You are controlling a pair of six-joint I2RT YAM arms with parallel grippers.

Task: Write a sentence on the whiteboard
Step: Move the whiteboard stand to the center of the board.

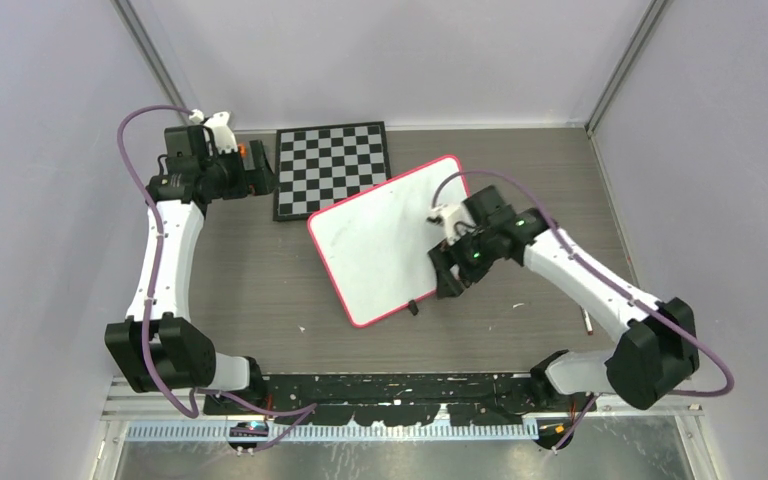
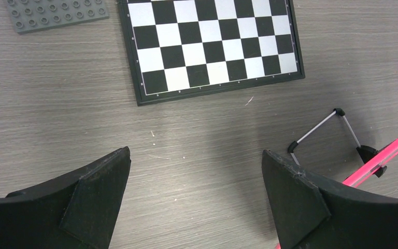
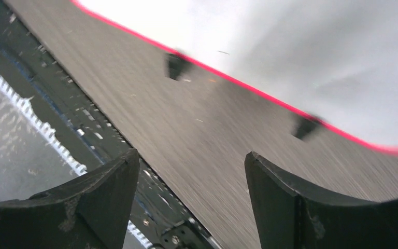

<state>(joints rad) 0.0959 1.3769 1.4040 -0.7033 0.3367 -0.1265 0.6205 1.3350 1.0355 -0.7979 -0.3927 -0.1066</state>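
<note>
Both arms reach forward, left fingers (image 2: pixel 83 207) and right fingers (image 3: pixel 98 202) spread apart, empty

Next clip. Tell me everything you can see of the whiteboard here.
The whiteboard is a flat white rectangle with rounded corners and a thin pink-red rim, set askew on the grey wood-grain table, one corner near the checkered board. Two small black clips sit on its near edge; a thin wire bracket shows beside one clip. No writing can be made out. The right gripper, open and empty, is at its right edge; contact cannot be told.
</note>
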